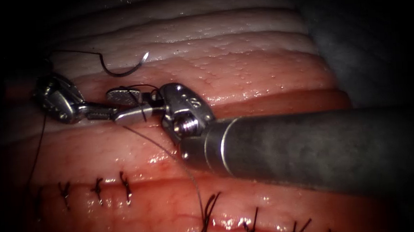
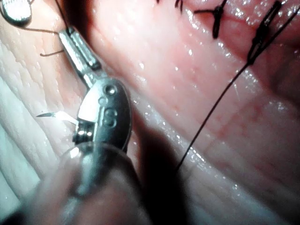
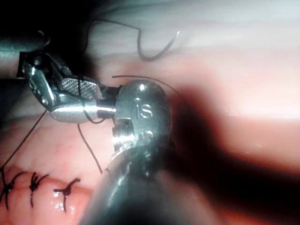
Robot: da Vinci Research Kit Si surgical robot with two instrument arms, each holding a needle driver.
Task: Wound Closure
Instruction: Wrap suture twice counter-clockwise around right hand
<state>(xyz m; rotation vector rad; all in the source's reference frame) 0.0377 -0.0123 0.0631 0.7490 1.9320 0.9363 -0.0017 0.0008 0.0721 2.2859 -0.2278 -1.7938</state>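
Needle (image 1: pixel 125 68) lay free on tissue (image 1: pixel 261 70), upper left. Right tool (image 1: pixel 128 105) fingers spread around thread (image 1: pixel 164 151); left tool (image 1: pixel 100 112) fingers' state unclear.

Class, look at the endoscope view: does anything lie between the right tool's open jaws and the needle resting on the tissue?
Yes: thread drapes across the right tool, whose jaws stand open, and the left tool sits close beside their tips. The needle lies free on the tissue just beyond, held by neither tool, with bare tissue between.
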